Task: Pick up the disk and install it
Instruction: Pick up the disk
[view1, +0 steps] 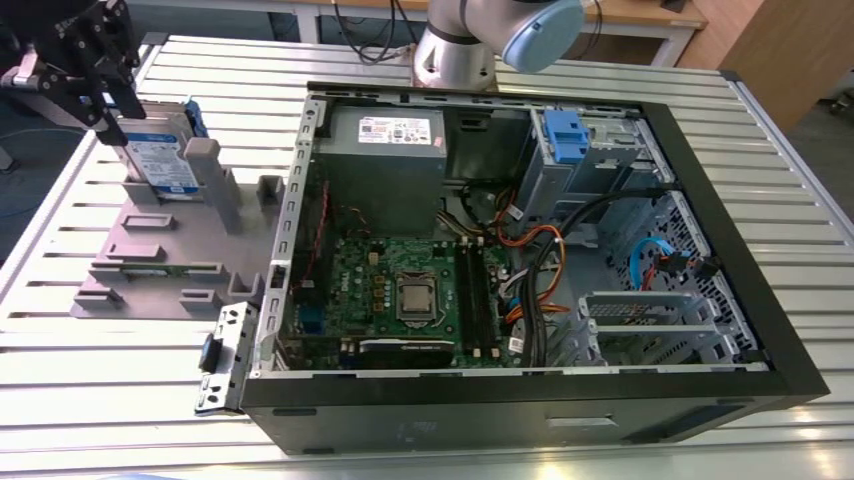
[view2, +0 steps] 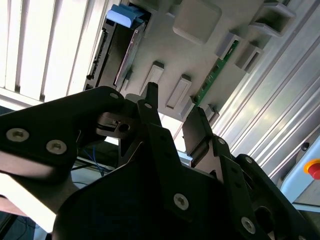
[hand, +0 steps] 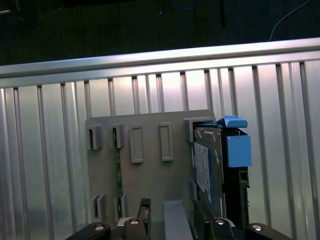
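The disk (view1: 160, 155), a silver drive with a white-and-blue label in a blue bracket, stands on edge in the grey stand (view1: 147, 240) at the exterior view's left. My gripper (view1: 118, 112) hovers just above the disk's top edge, open and holding nothing. In the first wrist view the disk (hand: 206, 167) lies just off to one side of my gripper (hand: 172, 214), whose dark fingertips straddle a grey post. The second wrist view shows the disk (view2: 117, 50) beyond my gripper (view2: 172, 105), and the fingers (view2: 150, 97) stand apart.
An open computer case (view1: 747, 300) fills the middle and the exterior view's right, with a motherboard (view1: 400, 290), cables and a blue-tabbed drive bay (view1: 567, 135). A green memory stick (view1: 147, 268) sits in the stand. The arm's base (view1: 461, 55) stands behind the case on the slatted metal table (view1: 134, 400).
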